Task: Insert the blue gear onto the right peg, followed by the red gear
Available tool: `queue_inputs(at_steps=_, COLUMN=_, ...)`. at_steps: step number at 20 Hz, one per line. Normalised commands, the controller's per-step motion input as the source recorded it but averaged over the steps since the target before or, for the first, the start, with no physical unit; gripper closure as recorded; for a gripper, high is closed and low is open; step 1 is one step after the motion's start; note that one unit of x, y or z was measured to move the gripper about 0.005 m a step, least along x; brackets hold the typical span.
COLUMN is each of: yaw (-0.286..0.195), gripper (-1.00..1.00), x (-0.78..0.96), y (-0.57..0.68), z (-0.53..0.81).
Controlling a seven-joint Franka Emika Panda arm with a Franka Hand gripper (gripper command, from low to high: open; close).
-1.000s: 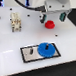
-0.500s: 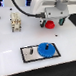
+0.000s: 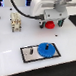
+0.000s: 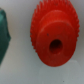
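now, exterior view:
arm: the white robot arm's gripper (image 3: 49, 22) is hanging low over the white table (image 3: 5, 44), near the far side.
red gear: the small round red toothed gear (image 3: 49, 24) is just beneath the gripper, mostly in plain view; whether it is resting on the table or lifted cannot be told.
fingers: they are sitting around the red gear, but whether they are clenched on it or released cannot be told here.
blue gear: the large flat bright-blue toothed disc (image 3: 45, 49) is lying on the grey rectangular plate with a black rim (image 3: 29, 54), at the plate's end toward the exterior view's right.
right peg: it is showing through the blue gear's centre hole.
other: a small cream-coloured block (image 3: 16, 21) is standing toward the exterior view's left, well apart from the plate.

wrist view:
red gear: it (image 4: 54, 34) is filling most of the picture, teeth around its rim, raised hub and dark centre hole facing the camera.
fingers: one fingertip is showing.
other: the dark green fingertip (image 4: 4, 40) is sitting just beside the gear, blurred.
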Motion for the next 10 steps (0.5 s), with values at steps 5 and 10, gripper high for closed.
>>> queue_inputs(at_steps=5, yaw=0.0, gripper=1.0, x=-0.27, y=0.01, z=-0.02)
queue_inputs(at_steps=10, yaw=0.0, gripper=1.0, x=0.09, y=0.01, z=0.44)
